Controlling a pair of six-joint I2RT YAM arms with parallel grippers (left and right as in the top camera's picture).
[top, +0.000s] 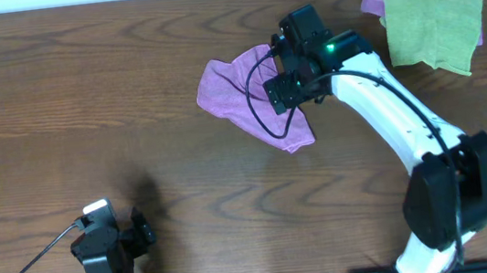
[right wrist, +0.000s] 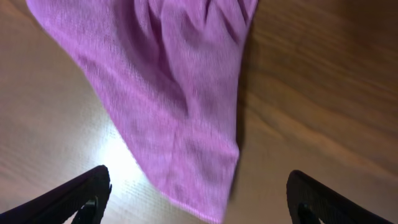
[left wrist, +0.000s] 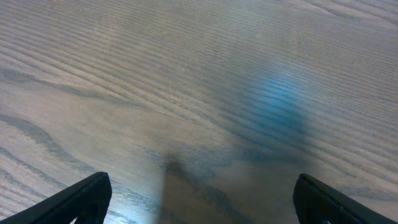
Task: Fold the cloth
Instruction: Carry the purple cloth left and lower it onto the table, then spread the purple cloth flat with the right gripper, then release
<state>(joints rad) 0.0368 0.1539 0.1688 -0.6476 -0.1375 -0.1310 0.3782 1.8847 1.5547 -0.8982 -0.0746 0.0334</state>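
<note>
1. Right jaws hover over the pink cloth (top: 229, 88) in the overhead view; it lies rumpled mid-counter (top: 83, 100), no clean fold yet.
2. Left wrist: left jaws spread wide, empty, over bare wood.
3. Right wrist: right jaws spread wide, gripping nothing; cloth corner (right wrist: 168, 93) below. Folding mostly remains.

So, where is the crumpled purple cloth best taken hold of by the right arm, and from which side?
Probably the pointed corner of the crumpled purple cloth, nearest the robot. It lies flat on the wooden table and tapers to a thin tip, while the rest is bunched. Come down from above; the open right fingers straddle it.
</note>
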